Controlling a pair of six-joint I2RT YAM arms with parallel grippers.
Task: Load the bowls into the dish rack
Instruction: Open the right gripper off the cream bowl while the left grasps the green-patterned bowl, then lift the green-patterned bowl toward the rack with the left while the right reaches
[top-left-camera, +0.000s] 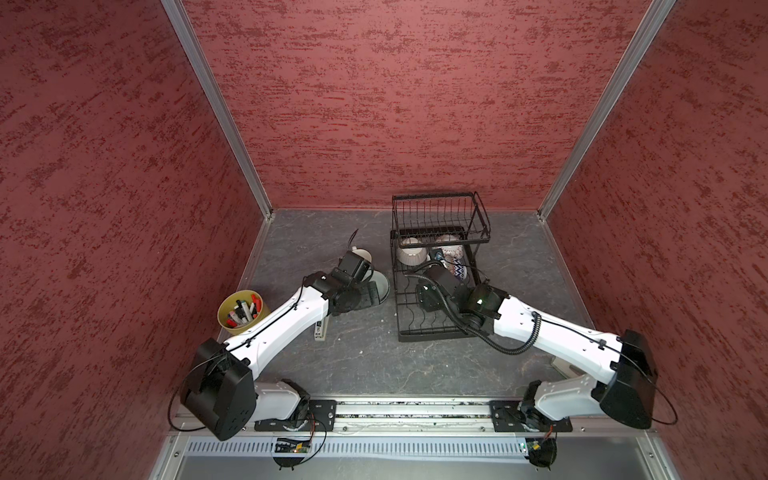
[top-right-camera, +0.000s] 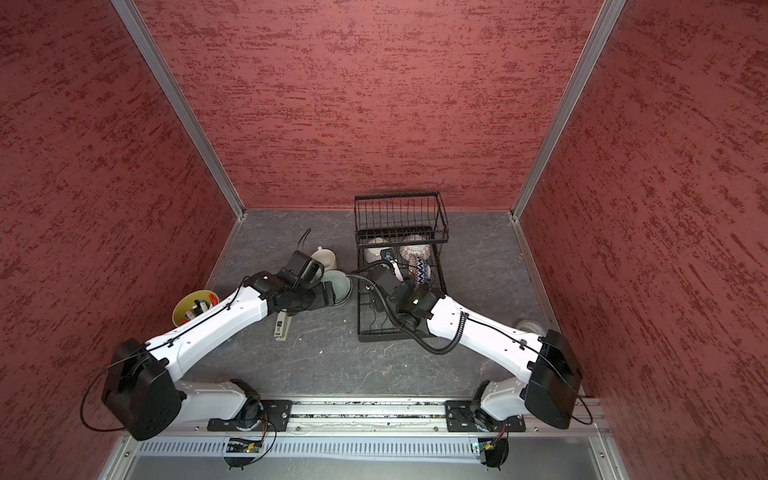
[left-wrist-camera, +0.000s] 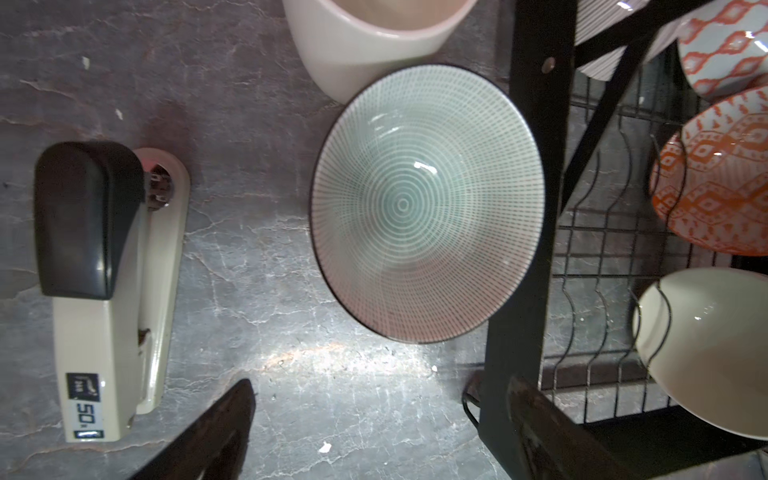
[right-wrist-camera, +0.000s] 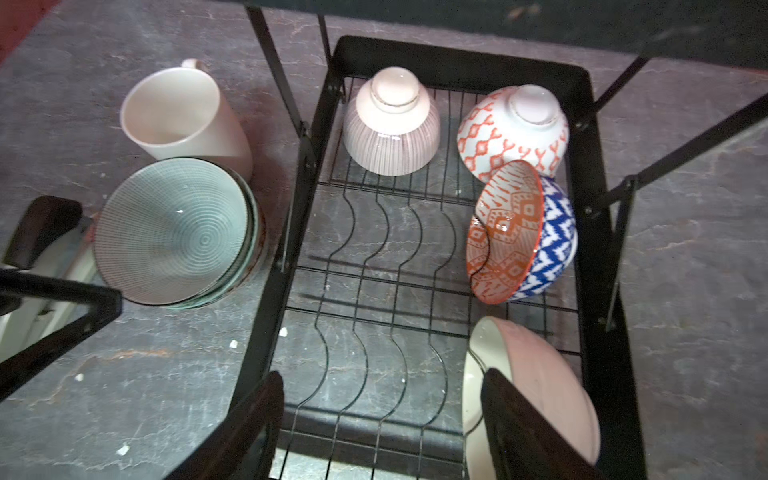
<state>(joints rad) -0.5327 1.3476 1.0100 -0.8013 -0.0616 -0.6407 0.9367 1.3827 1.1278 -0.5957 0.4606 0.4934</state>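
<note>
Four bowls (pink-striped (right-wrist-camera: 390, 137), orange-patterned (right-wrist-camera: 498, 133), navy-zigzag (right-wrist-camera: 552, 245), cream (left-wrist-camera: 706, 353)) are seen loaded in the dish rack (right-wrist-camera: 457, 54), while the pale green bowl stack (left-wrist-camera: 424, 203) is left on the table (left-wrist-camera: 249, 249) just beside it, with the left gripper (left-wrist-camera: 380, 384) and right gripper (right-wrist-camera: 382, 376) both held spread and empty.

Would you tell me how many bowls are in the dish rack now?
4: a pink-striped bowl and an orange-patterned bowl upside down at the far end, a blue-zigzag bowl on its side in front, a cream bowl nearest the robot. Others may be hidden.
</note>
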